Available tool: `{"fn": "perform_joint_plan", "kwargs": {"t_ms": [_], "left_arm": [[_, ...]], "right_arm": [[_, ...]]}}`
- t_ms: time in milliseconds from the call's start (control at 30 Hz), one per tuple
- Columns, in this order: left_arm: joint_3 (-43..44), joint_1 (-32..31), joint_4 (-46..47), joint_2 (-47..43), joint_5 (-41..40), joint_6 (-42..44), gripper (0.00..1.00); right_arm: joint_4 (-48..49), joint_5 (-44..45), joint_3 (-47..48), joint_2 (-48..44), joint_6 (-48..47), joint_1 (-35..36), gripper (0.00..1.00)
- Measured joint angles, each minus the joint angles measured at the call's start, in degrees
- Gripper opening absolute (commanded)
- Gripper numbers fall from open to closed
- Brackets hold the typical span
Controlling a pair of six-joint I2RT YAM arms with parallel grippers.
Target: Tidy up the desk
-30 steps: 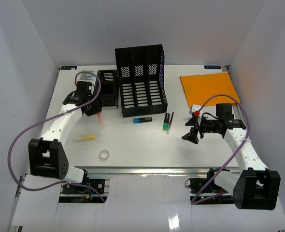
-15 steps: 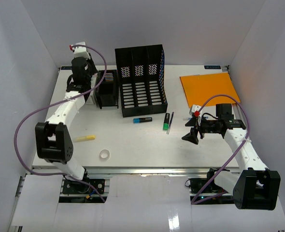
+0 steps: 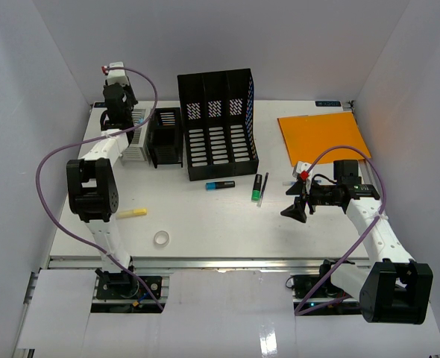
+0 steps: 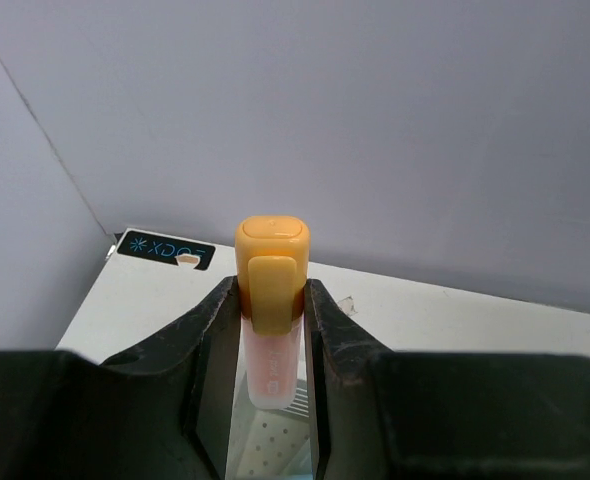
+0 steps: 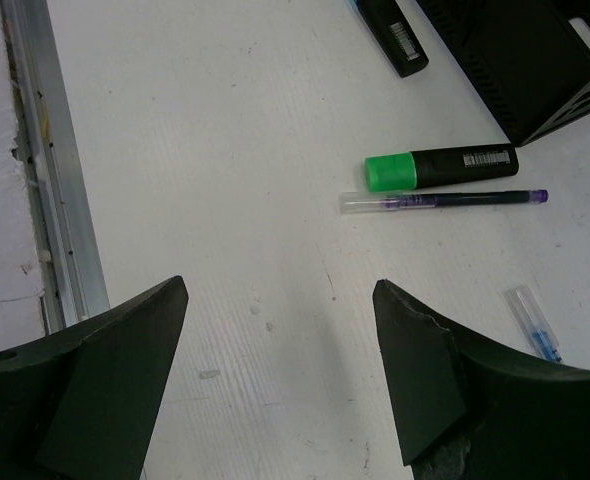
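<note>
Far left, back corner of the desk (image 3: 205,224): the left gripper (image 4: 272,300) is up high, jaws clamped on an orange-capped highlighter (image 4: 272,240), cap up, body hanging straight down between the fingers. Right beneath it in the wrist view is the perforated floor of the white mesh pen holder (image 3: 134,143), and that looks like the drop target. Beside the holder stands a black mesh holder (image 3: 165,138).

Here's how to nail this one, as I read it: hold the highlighter plumb, centre its lower end over the white holder's opening, and bring it down until the tip is inside the rim before the jaws ease off. Let go from up here and it could bounce off the edge or tip the holder. A small opening will do, then lift straight up.

Moving across the front: a yellow highlighter (image 3: 130,213) lies loose, with a tape roll (image 3: 161,238) near the rail. At the centre, the tall black file rack (image 3: 217,123), and just in front of it a blue highlighter (image 3: 220,185), then a green highlighter (image 3: 257,190) with a thin pen (image 3: 265,186) alongside.

Over on the right, the right gripper (image 5: 278,300) hovers low over bare tabletop, jaws wide apart, holding nothing. Behind it, an orange folder (image 3: 324,136) lies flat near the back wall
</note>
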Motion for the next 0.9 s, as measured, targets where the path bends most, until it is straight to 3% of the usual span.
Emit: {"fn": "perform_joint_plan", "kwargs": {"t_ms": [267, 333, 467, 600, 733, 900], "left_arm": [[0.32, -0.14, 1.31, 3.13, 1.56, 0.37, 0.11], [0.09, -0.17, 1.22, 3.19, 1.71, 0.37, 0.16], [-0.03, -0.17, 1.17, 3.19, 1.75, -0.47, 0.55], [-0.91, -0.17, 0.49, 3.14, 1.73, -2.36, 0.74], [-4.37, -0.17, -1.86, 1.87, 1.59, -5.12, 0.79], [-6.35, 0.07, -9.60, -2.30, 0.92, -10.33, 0.78]], "right_arm": [[-0.07, -0.01, 0.00, 0.10, 0.00, 0.00, 0.82], [-0.08, -0.01, 0.00, 0.10, -0.01, 0.00, 0.82], [-0.08, -0.01, 0.00, 0.10, 0.00, 0.00, 0.82], [-0.11, -0.03, 0.00, 0.10, -0.02, -0.22, 0.82], [-0.17, -0.18, 0.00, 0.08, -0.02, -1.49, 0.82], [-0.18, -0.42, 0.00, -0.55, -0.03, -1.97, 0.82]]}}
